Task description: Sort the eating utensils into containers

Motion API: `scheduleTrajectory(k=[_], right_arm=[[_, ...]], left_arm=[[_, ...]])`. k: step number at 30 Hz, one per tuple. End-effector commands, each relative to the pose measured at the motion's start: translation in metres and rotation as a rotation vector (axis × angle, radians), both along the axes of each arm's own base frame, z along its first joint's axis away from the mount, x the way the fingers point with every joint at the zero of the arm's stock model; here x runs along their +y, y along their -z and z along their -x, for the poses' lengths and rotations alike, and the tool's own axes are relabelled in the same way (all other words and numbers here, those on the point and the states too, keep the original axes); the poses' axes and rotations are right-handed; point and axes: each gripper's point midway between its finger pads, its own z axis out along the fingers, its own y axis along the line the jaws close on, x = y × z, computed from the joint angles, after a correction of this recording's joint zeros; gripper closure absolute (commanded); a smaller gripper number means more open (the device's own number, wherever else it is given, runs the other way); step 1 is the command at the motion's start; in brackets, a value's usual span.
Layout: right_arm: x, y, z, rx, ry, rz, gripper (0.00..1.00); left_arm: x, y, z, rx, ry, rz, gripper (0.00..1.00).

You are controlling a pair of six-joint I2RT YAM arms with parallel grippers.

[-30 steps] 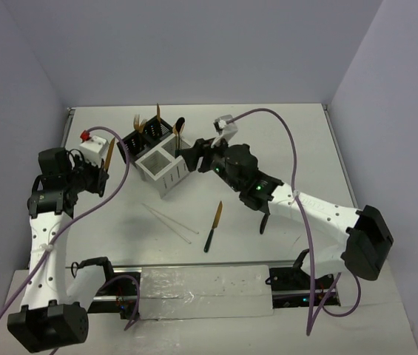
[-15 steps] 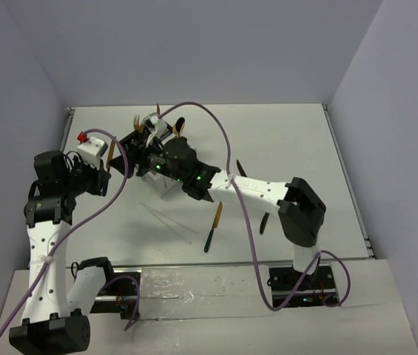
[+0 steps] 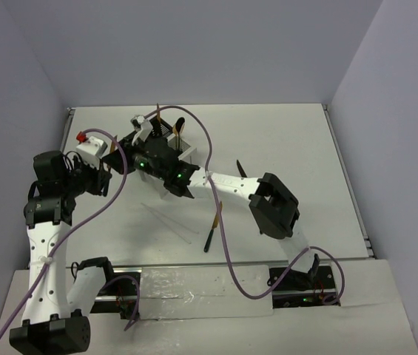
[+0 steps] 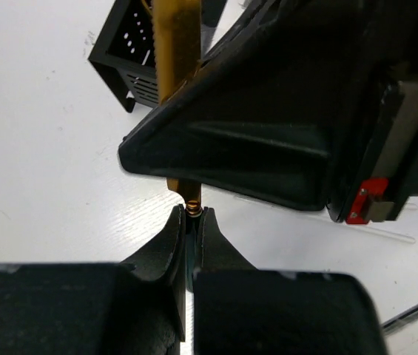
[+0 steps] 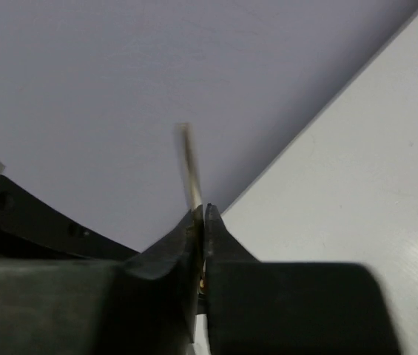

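My left gripper (image 3: pixel 103 177) (image 4: pixel 192 214) is shut on the dark handle end of a gold-bladed knife (image 4: pixel 176 44), which stands upright. My right arm reaches left across the containers. My right gripper (image 3: pixel 123 143) (image 5: pixel 203 211) is shut on a thin gold blade (image 5: pixel 189 166), apparently the same knife. The black container (image 4: pixel 129 46) holds gold utensils (image 3: pixel 158 112); the white container (image 3: pixel 187 156) peeks out beside the arm. On the table lie a second gold knife (image 3: pixel 213 224), two white chopsticks (image 3: pixel 169 221) and a black utensil (image 3: pixel 240 168).
The right arm's dark body (image 3: pixel 172 171) hangs over both containers and hides most of them. Cables loop from both arms above the table (image 3: pixel 290 140). Walls close in the left, back and right sides.
The right arm has swung left, over the containers, to the left gripper's knife, and its jaws have gone from open to shut on the blade. The left arm has barely moved.
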Motion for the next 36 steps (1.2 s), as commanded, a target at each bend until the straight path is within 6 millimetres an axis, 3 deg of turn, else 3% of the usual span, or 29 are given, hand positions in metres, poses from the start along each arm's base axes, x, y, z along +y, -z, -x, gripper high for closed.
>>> scheduleTrajectory(k=[1, 5, 6, 7, 8, 9, 15, 20, 22, 23, 24, 26, 29, 31, 36], right_arm=[[0.010, -0.027, 0.003, -0.013, -0.012, -0.068, 1.00], [0.001, -0.034, -0.005, -0.079, 0.040, -0.042, 1.00], [-0.004, -0.037, -0.012, -0.095, 0.072, -0.027, 1.00], [-0.008, -0.041, -0.018, -0.116, 0.108, -0.013, 1.00], [-0.013, -0.042, -0.026, -0.157, 0.140, 0.015, 1.00], [-0.020, -0.045, -0.036, -0.170, 0.186, 0.035, 1.00], [-0.078, -0.078, -0.105, -0.293, 0.393, 0.089, 1.00], [-0.122, -0.087, -0.158, -0.362, 0.589, 0.153, 1.00], [-0.127, -0.087, -0.172, -0.411, 0.640, 0.190, 1.00], [-0.128, -0.078, -0.181, -0.414, 0.674, 0.216, 1.00], [-0.129, -0.088, -0.186, -0.433, 0.699, 0.210, 1.00], [-0.134, -0.085, -0.197, -0.450, 0.741, 0.233, 1.00], [-0.139, -0.071, -0.219, -0.453, 0.811, 0.248, 1.00], [-0.140, -0.068, -0.223, -0.454, 0.828, 0.251, 1.00], [-0.141, -0.039, -0.231, -0.416, 0.849, 0.294, 1.00]], left_arm=[[-0.001, -0.020, -0.007, -0.075, 0.014, 0.000, 1.00], [0.002, -0.019, -0.013, -0.078, 0.000, -0.003, 0.98], [0.003, -0.017, -0.015, -0.069, -0.012, -0.002, 0.88], [0.005, -0.016, -0.016, -0.065, -0.021, -0.003, 0.46], [0.006, -0.016, -0.019, -0.068, -0.033, -0.004, 0.20], [0.008, -0.015, -0.020, -0.064, -0.055, 0.008, 0.01], [0.015, -0.002, -0.026, -0.042, -0.122, 0.031, 0.01], [0.044, 0.019, -0.039, -0.016, -0.280, -0.031, 0.01], [0.049, 0.023, -0.041, -0.018, -0.299, -0.045, 0.01], [0.051, 0.028, -0.041, -0.005, -0.304, -0.051, 0.01], [0.050, 0.030, -0.041, 0.000, -0.301, -0.050, 0.01], [0.049, 0.033, -0.042, 0.011, -0.296, -0.049, 0.01], [0.050, 0.031, -0.044, 0.012, -0.301, -0.049, 0.01], [0.051, 0.031, -0.044, 0.014, -0.304, -0.050, 0.01], [0.052, 0.035, -0.045, 0.030, -0.311, -0.053, 0.01]])
